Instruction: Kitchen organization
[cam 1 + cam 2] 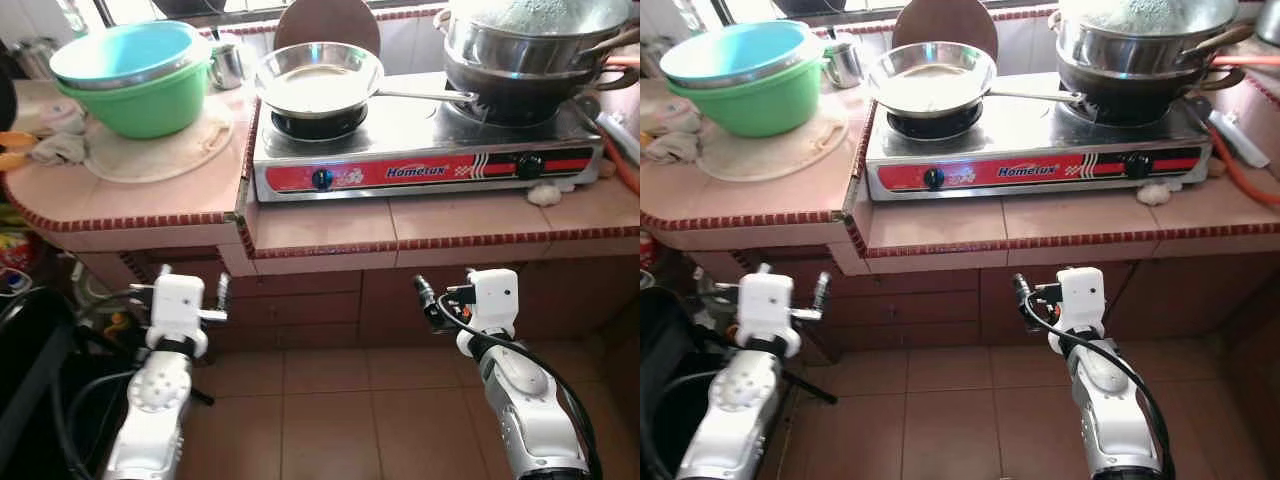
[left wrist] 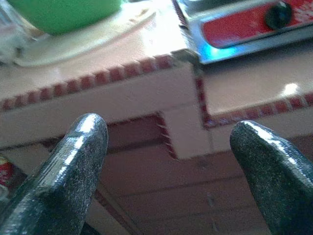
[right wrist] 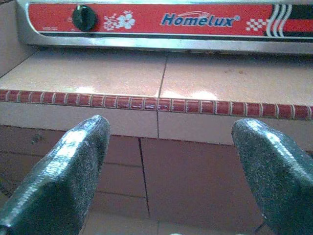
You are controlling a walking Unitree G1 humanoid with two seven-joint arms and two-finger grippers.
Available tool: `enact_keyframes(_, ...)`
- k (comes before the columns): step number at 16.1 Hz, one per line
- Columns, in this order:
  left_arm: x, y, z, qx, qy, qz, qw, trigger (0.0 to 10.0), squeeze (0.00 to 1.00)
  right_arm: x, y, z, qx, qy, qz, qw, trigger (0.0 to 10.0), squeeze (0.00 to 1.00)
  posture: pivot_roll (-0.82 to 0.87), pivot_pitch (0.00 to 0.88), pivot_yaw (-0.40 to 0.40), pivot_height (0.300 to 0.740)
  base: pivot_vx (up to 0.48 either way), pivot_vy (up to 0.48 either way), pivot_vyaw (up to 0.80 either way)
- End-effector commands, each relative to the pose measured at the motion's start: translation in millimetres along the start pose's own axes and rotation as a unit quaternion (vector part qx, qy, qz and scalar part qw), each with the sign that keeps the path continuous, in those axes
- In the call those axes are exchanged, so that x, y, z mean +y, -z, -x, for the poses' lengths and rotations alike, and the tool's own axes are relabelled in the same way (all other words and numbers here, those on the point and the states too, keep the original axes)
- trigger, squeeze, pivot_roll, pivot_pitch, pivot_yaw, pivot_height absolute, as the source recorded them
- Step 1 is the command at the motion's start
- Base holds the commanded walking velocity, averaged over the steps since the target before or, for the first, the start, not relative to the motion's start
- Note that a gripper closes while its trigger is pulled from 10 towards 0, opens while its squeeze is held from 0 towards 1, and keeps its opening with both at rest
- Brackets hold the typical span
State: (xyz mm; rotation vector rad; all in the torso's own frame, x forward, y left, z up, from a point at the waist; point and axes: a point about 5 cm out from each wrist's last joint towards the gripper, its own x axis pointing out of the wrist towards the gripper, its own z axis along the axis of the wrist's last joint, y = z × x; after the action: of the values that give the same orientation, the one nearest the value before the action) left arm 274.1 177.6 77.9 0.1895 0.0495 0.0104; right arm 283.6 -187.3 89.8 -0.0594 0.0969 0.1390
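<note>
A steel frying pan (image 1: 318, 78) sits on the left burner of a two-burner Homelux stove (image 1: 420, 168) on the pink tiled counter (image 1: 320, 220). A steel steamer pot (image 1: 530, 45) covers the right burner. To the left, a green basin (image 1: 150, 105) holding a blue bowl (image 1: 125, 50) rests on a pale mat (image 1: 165, 150). Both grippers hang below the counter's edge, in front of its tiled face. My left gripper (image 2: 168, 132) is open and empty under the counter's step. My right gripper (image 3: 171, 129) is open and empty below the stove's Homelux label.
A steel mug (image 1: 228, 65) and a round brown board (image 1: 325, 20) stand behind the pan. Rags (image 1: 58, 145) lie at the counter's left end, an orange hose (image 1: 625, 160) and a white lump (image 1: 545, 193) at the right. A black object (image 1: 30, 370) stands on the floor at left.
</note>
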Motion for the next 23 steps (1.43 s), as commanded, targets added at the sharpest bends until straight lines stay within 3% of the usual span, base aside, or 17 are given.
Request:
enact_keyframes(1,-20.8,0,-8.5,0.003,0.048,0.004,0.999,10.0,0.0,-5.5,-4,11.8,-0.011,0.014,0.004,1.0,10.0,0.0,-0.34,0.133,0.135,0.74,0.0,0.0,0.0)
enact_keyframes(4,-32.9,-7,-21.1,-0.007,0.085,-0.003,0.996,10.0,0.0,-9.1,-7,14.9,-0.021,0.043,0.005,0.999,10.0,0.0,-0.37,0.14,0.152,0.74,0.0,0.0,0.0)
enact_keyframes(6,-26.9,-14,-27.5,-0.02,0.074,-0.002,0.997,10.0,0.0,-6.2,-10,10.0,-0.033,0.045,-0.002,0.998,10.0,0.0,-0.36,0.122,0.15,0.74,0.0,0.0,0.0)
enact_keyframes(8,-3.8,-17,-32.3,-0.029,0.024,-0.009,0.999,10.0,0.0,8.5,-19,-0.5,-0.039,0.012,-0.01,0.999,10.0,0.0,-0.27,0.125,0.11,0.74,0.0,0.0,0.0)
enact_keyframes(11,23.0,-9,-19.4,-0.024,-0.046,-0.012,0.999,10.0,0.0,18.6,-23,-7.2,-0.036,-0.026,-0.008,0.999,10.0,0.0,-0.19,0.133,0.057,0.74,0.0,0.0,0.0)
enact_keyframes(13,38.2,-3,-2.6,-0.022,-0.103,-0.011,0.994,10.0,0.0,23.8,-27,-13.5,-0.036,-0.052,-0.011,0.998,10.0,0.0,-0.16,0.124,0.043,0.74,0.0,0.0,0.0)
enact_keyframes(17,38.4,-3,2.1,-0.027,-0.11,-0.026,0.993,10.0,0.0,30.3,-34,-29.5,-0.041,-0.064,-0.013,0.997,10.0,0.0,-0.1,0.118,0.012,0.74,0.0,0.0,0.0)
enact_keyframes(20,41.6,-5,7.3,-0.028,-0.128,-0.024,0.991,10.0,0.0,36.7,-34,-31.5,-0.044,-0.078,-0.009,0.996,10.0,0.0,-0.08,0.108,0.008,0.74,0.0,0.0,0.0)
enact_keyframes(23,38.8,-7,7.5,-0.033,-0.119,-0.031,0.992,10.0,0.0,29.9,-36,-31.0,-0.056,-0.047,-0.007,0.997,10.0,0.0,-0.08,0.079,0.024,0.74,0.0,0.0,0.0)
